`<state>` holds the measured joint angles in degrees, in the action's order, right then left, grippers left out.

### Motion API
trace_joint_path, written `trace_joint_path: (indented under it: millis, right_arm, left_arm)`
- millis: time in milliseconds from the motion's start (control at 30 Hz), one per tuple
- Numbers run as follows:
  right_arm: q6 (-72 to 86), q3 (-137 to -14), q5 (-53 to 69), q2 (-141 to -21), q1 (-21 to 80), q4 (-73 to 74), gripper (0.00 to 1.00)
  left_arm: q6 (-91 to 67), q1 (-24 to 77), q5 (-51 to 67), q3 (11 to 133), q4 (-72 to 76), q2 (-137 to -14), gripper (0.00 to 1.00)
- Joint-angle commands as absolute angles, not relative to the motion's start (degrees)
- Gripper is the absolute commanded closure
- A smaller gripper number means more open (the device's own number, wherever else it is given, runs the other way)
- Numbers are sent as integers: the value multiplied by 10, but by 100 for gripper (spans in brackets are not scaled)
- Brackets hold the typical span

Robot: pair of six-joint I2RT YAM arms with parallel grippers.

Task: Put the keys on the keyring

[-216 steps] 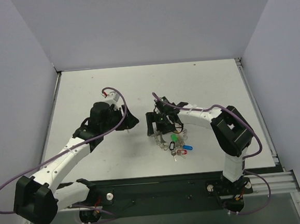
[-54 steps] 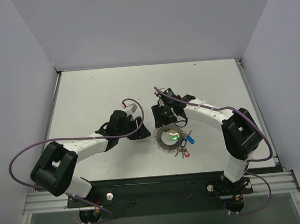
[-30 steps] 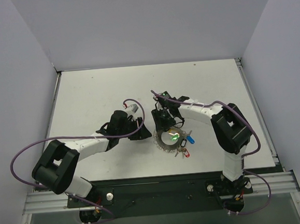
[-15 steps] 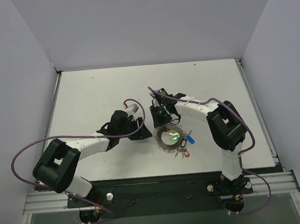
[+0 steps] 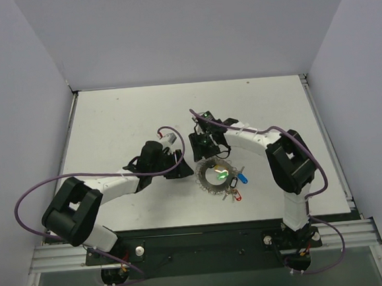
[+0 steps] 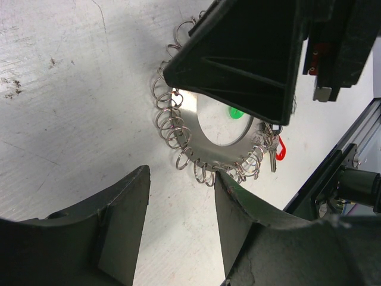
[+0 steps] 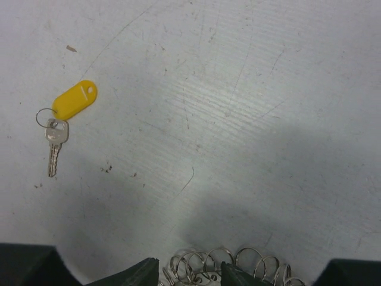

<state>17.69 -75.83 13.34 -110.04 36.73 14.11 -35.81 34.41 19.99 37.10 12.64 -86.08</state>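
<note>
Progress partial at best, judging by the present layout.

Left of centre in the overhead view: left fingers low over the surface, partway open, holding nothing, only bare surface in the gap.

Just to their right: keyring, lying flat as a loop of silvery coils, close in front of those tips in the left wrist view but not touched by them.

Above the loop's upper edge: right fingers, pointed down at it. In the right wrist view, set partway apart at the bottom of the frame with a few coils showing in the gap. Pinching the wire or merely straddling it: cannot tell.

Inside the loop: green key. At the lower right edge: red key, its metal blade against the coils in the left wrist view. Furthest right: blue key, touching or just beside the rim. Probably threaded on already, all three, though impossible to confirm from these views.

Clearly not on: yellow key, upper left of the right wrist frame, with its own small split ring and blade, well apart from the coils.

Left to do, then: fetch the yellow one, open a gap in the wire, slide it on.
</note>
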Motion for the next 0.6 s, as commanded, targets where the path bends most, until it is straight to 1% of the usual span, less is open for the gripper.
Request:
trace_joint_path:
  millis: [0, 67, 233, 567]
  right_arm:
    - [175, -735, 130, -1062, 368, 149, 51]
    - [175, -729, 120, -1068, 371, 147, 48]
    - [168, -735, 105, -1083, 372, 143, 48]
    - [160, -737, 77, -1101, 385, 138, 53]
  left_arm:
    - [-360, 343, 210, 378, 153, -865, 43]
    - [-359, 343, 210, 378, 153, -867, 43]
    - [-360, 343, 212, 380, 152, -869, 43]
    - [-364, 343, 210, 376, 156, -871, 43]
